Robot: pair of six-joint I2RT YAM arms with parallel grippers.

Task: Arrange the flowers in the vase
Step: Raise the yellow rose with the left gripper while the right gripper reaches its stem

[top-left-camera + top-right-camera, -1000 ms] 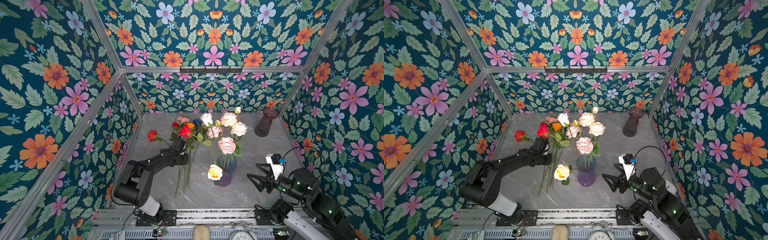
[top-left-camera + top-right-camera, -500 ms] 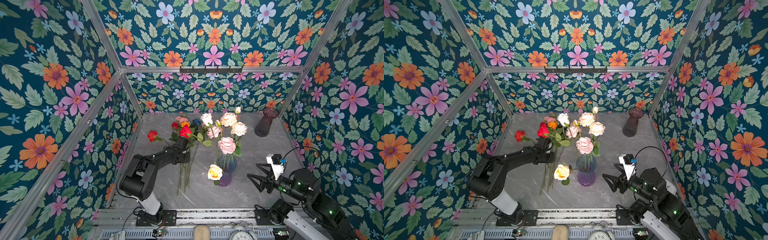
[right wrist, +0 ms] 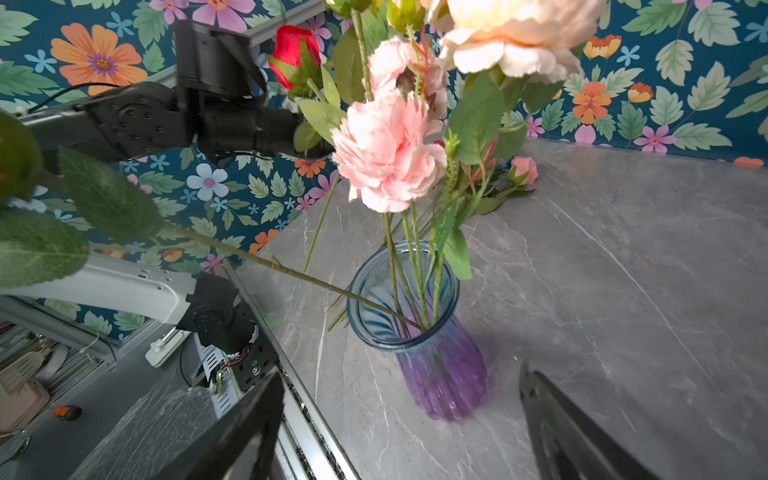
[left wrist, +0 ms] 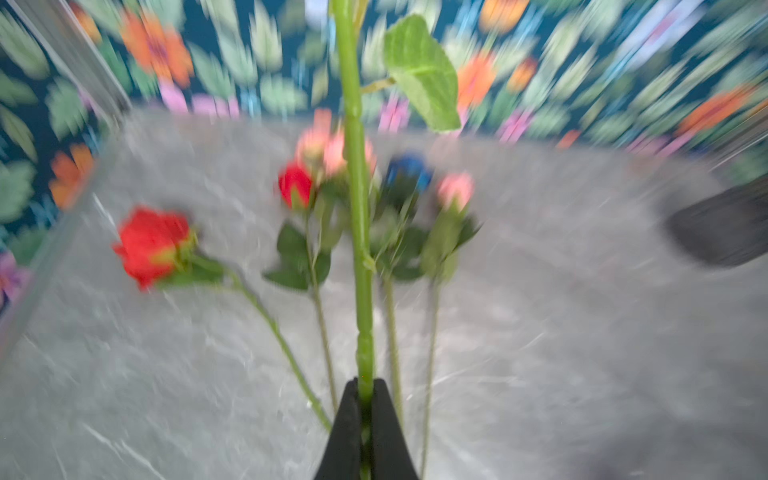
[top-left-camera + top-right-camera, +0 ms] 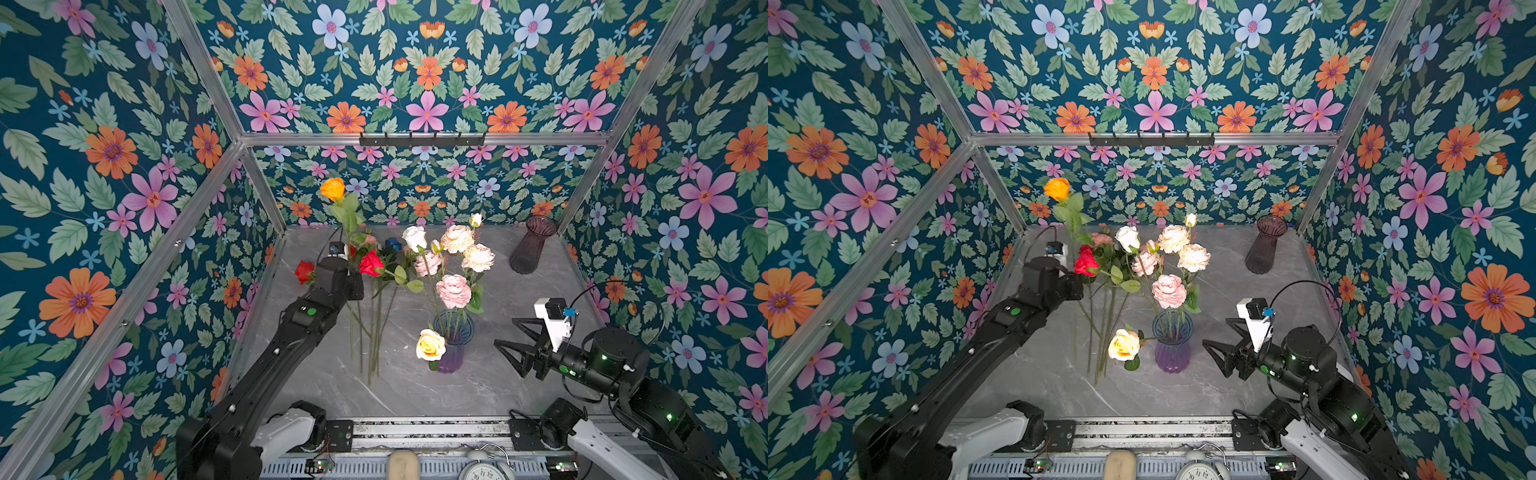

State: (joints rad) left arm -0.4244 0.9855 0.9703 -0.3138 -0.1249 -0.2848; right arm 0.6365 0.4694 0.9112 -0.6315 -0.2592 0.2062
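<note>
My left gripper [image 4: 365,388] is clamped tight on the green stem of the orange rose [image 5: 332,189]. The stem rises straight out of the jaws, with the bloom high above them. Under and just beyond that gripper, loose flowers [image 4: 151,245] in red, blue and pink lie on the grey table [image 5: 519,299]. My right gripper [image 5: 503,331] hangs with its jaws spread wide, holding nothing. Just ahead of its fingertips stands the blue-purple vase [image 5: 453,347], with pink, peach and yellow blooms in it.

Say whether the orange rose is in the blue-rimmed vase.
Out. The orange rose is aloft, stem clamped in the left gripper, apart from the blue-rimmed purple glass vase.
</note>
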